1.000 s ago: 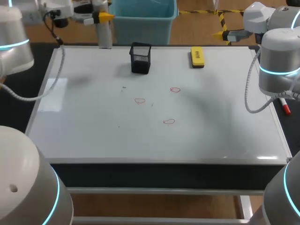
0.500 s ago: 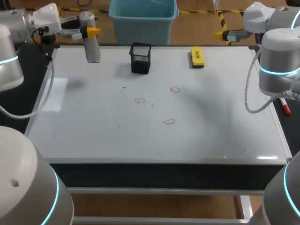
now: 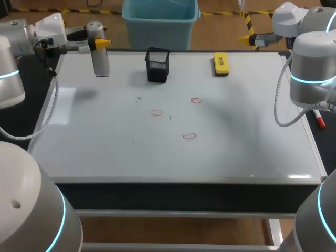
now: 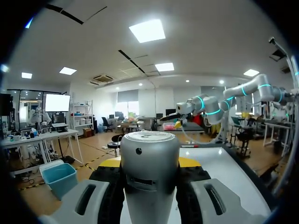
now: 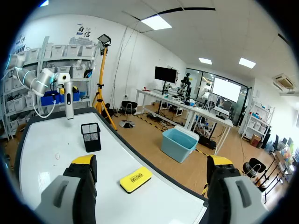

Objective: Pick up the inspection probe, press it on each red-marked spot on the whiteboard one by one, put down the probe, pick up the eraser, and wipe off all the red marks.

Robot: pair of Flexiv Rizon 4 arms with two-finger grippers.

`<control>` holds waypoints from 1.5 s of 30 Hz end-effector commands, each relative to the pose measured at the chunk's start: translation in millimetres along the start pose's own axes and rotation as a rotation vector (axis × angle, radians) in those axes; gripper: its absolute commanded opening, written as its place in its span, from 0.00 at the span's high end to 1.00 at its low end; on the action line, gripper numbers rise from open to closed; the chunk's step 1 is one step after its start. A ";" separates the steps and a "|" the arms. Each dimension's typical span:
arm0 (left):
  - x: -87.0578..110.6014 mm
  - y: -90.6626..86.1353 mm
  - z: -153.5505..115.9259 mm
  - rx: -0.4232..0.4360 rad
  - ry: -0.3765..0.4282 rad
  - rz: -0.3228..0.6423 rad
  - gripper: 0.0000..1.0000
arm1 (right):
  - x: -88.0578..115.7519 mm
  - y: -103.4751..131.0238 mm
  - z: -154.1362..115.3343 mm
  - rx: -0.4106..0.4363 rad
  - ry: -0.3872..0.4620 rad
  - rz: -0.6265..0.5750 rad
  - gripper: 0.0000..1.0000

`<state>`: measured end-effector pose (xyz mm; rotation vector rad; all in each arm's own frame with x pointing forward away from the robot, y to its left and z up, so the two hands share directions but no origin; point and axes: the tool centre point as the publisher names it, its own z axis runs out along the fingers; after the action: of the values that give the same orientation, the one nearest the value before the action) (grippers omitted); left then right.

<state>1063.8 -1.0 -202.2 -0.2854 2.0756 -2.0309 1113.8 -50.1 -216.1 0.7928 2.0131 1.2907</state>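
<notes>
Tool on my left arm (image 3: 103, 42) is clamped on the inspection probe (image 3: 99, 59). My left wrist view shows the grey cylinder pinched between both yellow-tipped fingers. Over the last second this arm has carried the probe from the far edge of the whiteboard (image 3: 236, 152), beside the black mesh holder (image 3: 157, 64), out toward the far left corner and slightly nearer to me. It now hangs upright over that corner. Its shadow (image 3: 84, 93) lies apart from it on the board, so I judge it is not touching. The pickup looks done, but the probe has drifted away from the work. All three red marks (image 3: 189, 136) sit near the middle of the board, well apart from the probe, and none has been pressed yet as far as I can tell. The next move has to come back across, past the holder.

My right tool (image 5: 152, 163) is spread open and holds nothing. It hovers past the far right corner, with the yellow eraser (image 5: 135, 179) lying on the board just ahead of it.

The board is flat and glossy, with a few faint specks around the marks. A red marker (image 3: 319, 119) lies on the dark bench (image 3: 326, 149) beside the right edge. Between probe and marks I see only open board.
</notes>
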 end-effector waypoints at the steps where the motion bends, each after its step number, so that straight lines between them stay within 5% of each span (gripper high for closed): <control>1: 3.3 -5.3 -0.8 -0.007 -0.007 0.000 1.00 | 0.0 0.0 0.0 0.000 0.000 0.000 0.00; 11: 3.3 -5.3 -0.8 -0.007 -0.007 0.000 1.00 | 0.0 0.0 0.0 0.000 0.000 0.000 0.00; 25: 3.3 -5.3 -0.8 -0.007 -0.007 0.000 1.00 | -55.2 -31.0 26.4 0.197 0.321 -0.196 0.00; 33: 3.3 -5.3 -0.8 -0.007 -0.007 0.000 1.00 | -74.1 -45.6 28.7 0.334 0.590 -0.447 0.00; 45: 3.3 -5.3 -0.8 -0.007 -0.007 0.000 1.00 | -53.0 -60.8 59.9 0.489 0.893 -1.005 0.00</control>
<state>1061.4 -0.7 -198.2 -0.2920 2.0814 -2.0228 1174.0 -86.8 -279.8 -0.1329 2.5733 0.8411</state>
